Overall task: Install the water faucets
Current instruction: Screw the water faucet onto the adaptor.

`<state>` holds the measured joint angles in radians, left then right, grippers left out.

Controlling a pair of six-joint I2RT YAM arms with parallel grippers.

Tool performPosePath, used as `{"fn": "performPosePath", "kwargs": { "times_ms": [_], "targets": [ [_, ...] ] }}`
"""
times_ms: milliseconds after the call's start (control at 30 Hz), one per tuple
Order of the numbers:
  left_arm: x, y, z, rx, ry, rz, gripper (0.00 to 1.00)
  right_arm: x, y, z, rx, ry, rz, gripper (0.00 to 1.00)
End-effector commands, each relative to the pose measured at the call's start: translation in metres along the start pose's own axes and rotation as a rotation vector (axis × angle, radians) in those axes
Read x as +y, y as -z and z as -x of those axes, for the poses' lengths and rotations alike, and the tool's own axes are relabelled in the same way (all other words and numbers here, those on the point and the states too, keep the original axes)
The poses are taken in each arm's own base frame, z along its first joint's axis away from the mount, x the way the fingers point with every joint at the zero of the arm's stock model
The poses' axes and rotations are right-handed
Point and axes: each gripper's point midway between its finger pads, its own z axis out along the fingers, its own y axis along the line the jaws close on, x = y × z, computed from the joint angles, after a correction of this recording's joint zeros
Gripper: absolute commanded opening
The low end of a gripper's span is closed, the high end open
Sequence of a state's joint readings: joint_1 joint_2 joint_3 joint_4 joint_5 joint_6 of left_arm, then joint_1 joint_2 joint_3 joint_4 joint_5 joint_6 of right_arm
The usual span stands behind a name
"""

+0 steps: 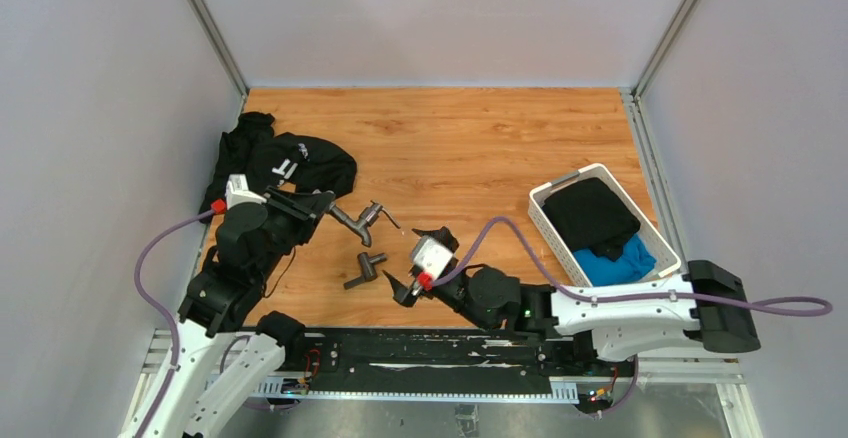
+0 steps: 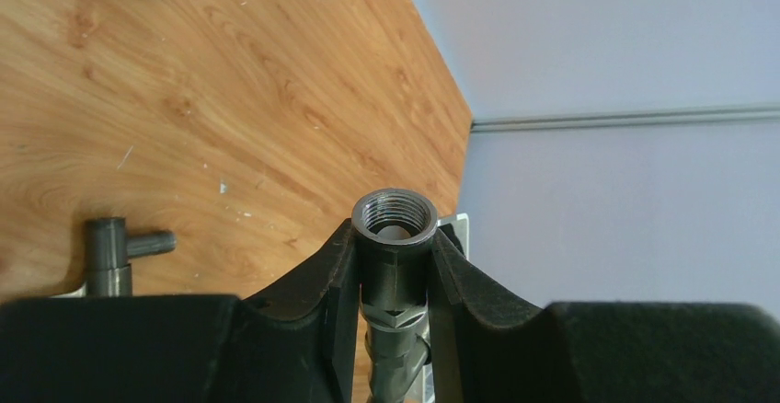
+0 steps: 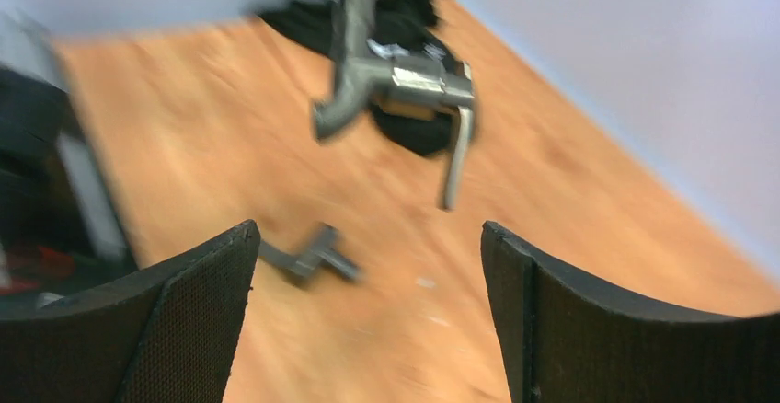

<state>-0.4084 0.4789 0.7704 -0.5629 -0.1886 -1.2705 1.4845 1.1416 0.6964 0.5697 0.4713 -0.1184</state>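
- My left end effector (image 2: 394, 237) is narrow, clamped on a dark-grey faucet (image 1: 353, 220). Its threaded pipe end shows between my fingers, and its thin lever handle (image 3: 457, 159) hangs free.
- My right end effector (image 3: 368, 230) stands wide with nothing between its fingers, near the held faucet.
- A small tee fitting (image 1: 366, 267) lies loose on the wooden worktop (image 1: 480, 148), between my two end effectors.
- Right wrist view is blurred.

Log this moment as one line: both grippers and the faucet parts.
left gripper: shut on faucet | right gripper: open, empty | tee fitting: lying loose on table
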Motion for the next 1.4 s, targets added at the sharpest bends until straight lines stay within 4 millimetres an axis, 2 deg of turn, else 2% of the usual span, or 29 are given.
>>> {"fn": "performPosePath", "kwargs": {
  "times_ms": [0, 100, 267, 367, 500, 700, 800, 833, 933, 1000, 1267, 1367],
  "targets": [
    [-0.003, 0.006, 0.005, 0.007, 0.015, 0.071, 0.0, -0.034, 0.008, -0.025, 0.131, 0.736, -0.174, 0.88],
    [-0.006, 0.007, 0.005, 0.008, 0.011, 0.066, 0.0, -0.027, 0.0, -0.018, 0.083, 0.936, -0.215, 0.89],
    [-0.005, 0.006, 0.003, 0.006, 0.027, 0.035, 0.0, -0.03, -0.009, 0.018, -0.043, 1.128, -0.438, 0.93],
    [-0.006, 0.006, 0.003, 0.007, 0.025, 0.032, 0.0, -0.012, -0.028, 0.006, -0.028, 1.28, -0.423, 0.95],
    [-0.005, 0.006, 0.001, 0.019, 0.012, 0.039, 0.0, -0.003, -0.039, 0.014, -0.082, 1.258, -0.413, 0.95],
    [-0.004, 0.005, -0.002, 0.031, 0.004, 0.028, 0.0, -0.006, -0.056, 0.025, -0.104, 1.236, -0.438, 0.95],
    [-0.005, 0.004, -0.004, 0.04, 0.01, 0.019, 0.0, -0.01, -0.066, 0.02, -0.082, 1.213, -0.425, 0.93],
    [-0.006, 0.004, -0.005, 0.043, 0.011, 0.017, 0.0, -0.011, -0.069, 0.019, -0.078, 1.203, -0.417, 0.89],
    [-0.006, 0.004, -0.004, 0.041, 0.007, 0.014, 0.0, -0.018, -0.074, 0.018, -0.073, 1.169, -0.42, 0.67],
    [-0.005, 0.003, -0.004, 0.04, 0.006, 0.016, 0.0, -0.022, -0.077, 0.016, -0.066, 1.154, -0.424, 0.57],
    [-0.006, -0.001, -0.008, 0.053, 0.007, 0.008, 0.0, -0.021, -0.083, 0.005, -0.053, 1.132, -0.391, 0.31],
    [-0.006, -0.003, -0.009, 0.056, 0.006, 0.003, 0.0, -0.02, -0.085, 0.005, -0.029, 1.067, -0.371, 0.2]
  ]
}}
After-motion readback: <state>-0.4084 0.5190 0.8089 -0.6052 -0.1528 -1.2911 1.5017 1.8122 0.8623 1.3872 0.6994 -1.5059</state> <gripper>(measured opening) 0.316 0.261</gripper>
